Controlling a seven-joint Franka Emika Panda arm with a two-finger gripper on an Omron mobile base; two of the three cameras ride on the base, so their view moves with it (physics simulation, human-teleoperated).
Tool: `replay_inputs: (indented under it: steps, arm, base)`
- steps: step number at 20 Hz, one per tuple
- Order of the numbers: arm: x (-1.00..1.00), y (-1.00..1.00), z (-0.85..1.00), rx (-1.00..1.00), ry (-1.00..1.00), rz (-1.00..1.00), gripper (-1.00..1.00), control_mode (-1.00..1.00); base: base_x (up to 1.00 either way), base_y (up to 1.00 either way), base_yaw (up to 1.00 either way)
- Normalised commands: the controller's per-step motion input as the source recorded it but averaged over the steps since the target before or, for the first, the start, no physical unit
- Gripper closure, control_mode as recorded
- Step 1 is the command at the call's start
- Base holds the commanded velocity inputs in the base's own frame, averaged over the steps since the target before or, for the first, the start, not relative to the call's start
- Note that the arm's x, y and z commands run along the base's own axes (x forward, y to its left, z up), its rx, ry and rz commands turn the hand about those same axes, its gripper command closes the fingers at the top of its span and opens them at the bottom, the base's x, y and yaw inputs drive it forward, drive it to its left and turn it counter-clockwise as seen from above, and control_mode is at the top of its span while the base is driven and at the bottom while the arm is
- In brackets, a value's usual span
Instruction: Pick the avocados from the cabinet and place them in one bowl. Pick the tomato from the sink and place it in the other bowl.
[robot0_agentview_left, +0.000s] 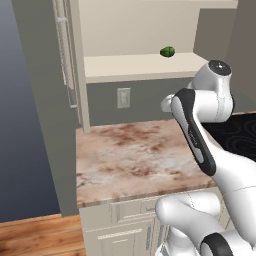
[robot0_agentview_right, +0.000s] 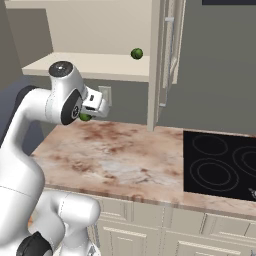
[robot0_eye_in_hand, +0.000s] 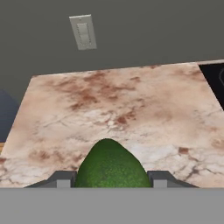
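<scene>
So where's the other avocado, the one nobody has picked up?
The second avocado sits on the cream shelf of the open cabinet, toward its right side in the left base view, above the wall outlet.

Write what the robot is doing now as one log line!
pincer: shut on avocado | above counter | second avocado: on cabinet shelf

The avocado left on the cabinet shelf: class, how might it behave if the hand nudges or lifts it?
The avocado on the shelf looks rounded and lies free on the flat cabinet shelf, so a nudge would probably roll it. Its skin looks matte, so it is less likely to slip in a loose hold. The hand is shut on a similar avocado, which suggests it is stiff enough to hold.
</scene>
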Motion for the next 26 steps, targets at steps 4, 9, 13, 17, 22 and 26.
replay_inputs:
  steps: [4, 9, 13, 17, 22, 26]
  arm:
    - [0.00, 0.00, 0.00, 0.00, 0.00, 0.00, 1.00, -1.00]
    - [0.00, 0.00, 0.00, 0.00, 0.00, 0.00, 1.00, 1.00]
    - [0.00, 0.00, 0.00, 0.00, 0.00, 0.00, 1.00, 1.00]
    - [0.00, 0.00, 0.00, 0.00, 0.00, 0.00, 1.00, 1.00]
    - [0.00, 0.00, 0.00, 0.00, 0.00, 0.00, 1.00, 1.00]
    - [0.00, 0.00, 0.00, 0.00, 0.00, 0.00, 1.00, 1.00]
  base:
    - [0.00, 0.00, 0.00]
    - [0.00, 0.00, 0.00]
    - [-0.74, 0.00, -0.01]
    - [-1.00, 0.00, -0.06]
    - [-0.80, 0.00, -0.17]
    - [-0.07, 0.00, -0.47]
